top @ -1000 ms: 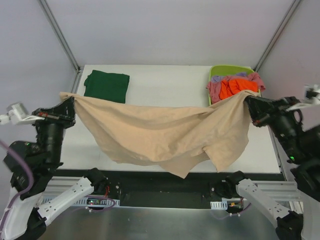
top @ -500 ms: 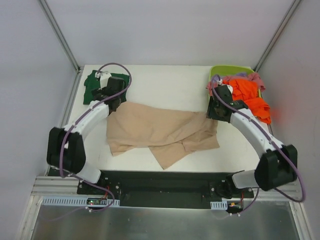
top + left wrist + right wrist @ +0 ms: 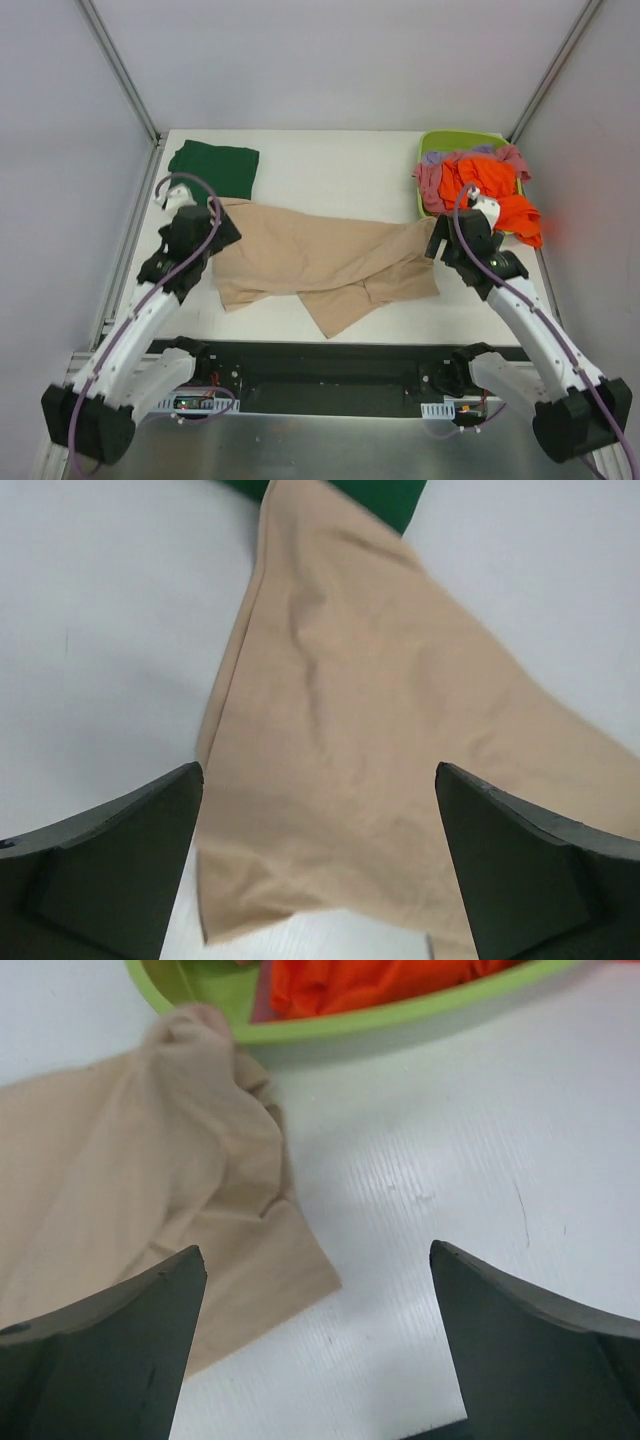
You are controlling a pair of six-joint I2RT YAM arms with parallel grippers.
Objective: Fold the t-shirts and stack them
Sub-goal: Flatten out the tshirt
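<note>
Lying below open-jawed left gripper (image 3: 318, 780), beige t-shirt (image 3: 320, 260)

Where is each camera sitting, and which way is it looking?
Top external: above and behind, looking down on the table; left arm and right arm show.
Left wrist: on that arm, looking past the open left pincer at beige t-shirt and green t-shirt.
Right wrist: on that arm, looking past the open right pincer at the beige t-shirt's edge and basket.
Shared: all three see the beige t-shirt.
</note>
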